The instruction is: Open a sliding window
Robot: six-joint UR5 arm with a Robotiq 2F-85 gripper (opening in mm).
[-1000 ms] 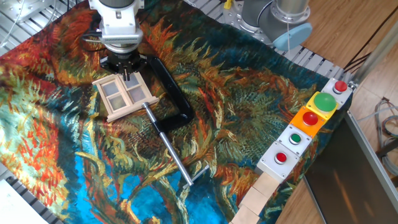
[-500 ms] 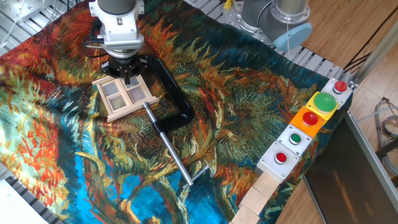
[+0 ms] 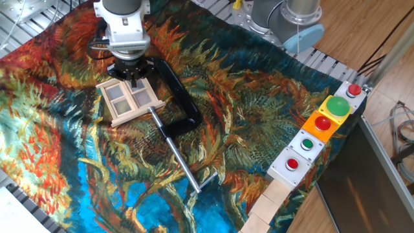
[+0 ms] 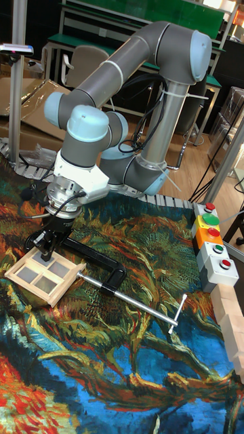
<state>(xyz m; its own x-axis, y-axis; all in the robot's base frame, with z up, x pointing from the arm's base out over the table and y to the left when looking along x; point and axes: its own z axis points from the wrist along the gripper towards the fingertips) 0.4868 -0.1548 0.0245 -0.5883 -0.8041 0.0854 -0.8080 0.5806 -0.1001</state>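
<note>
The sliding window (image 3: pixel 129 99) is a small pale wooden frame with four translucent panes, lying flat on the patterned cloth at the left. It also shows in the tall fixed view as the sliding window (image 4: pixel 42 273). My gripper (image 3: pixel 132 76) points down at the window's far edge, just over the frame. In the tall fixed view the gripper (image 4: pixel 47 253) has its black fingers close together, with nothing seen between them, and the tips reach the frame's upper rim.
A black C-clamp (image 3: pixel 176 92) with a long steel screw (image 3: pixel 182 162) lies right beside the window on its right. Button boxes (image 3: pixel 321 123) line the right edge of the cloth, with pale wooden blocks (image 3: pixel 268 206) below them.
The gripper has come down a little over the window's far edge. The window frame looks the same.
</note>
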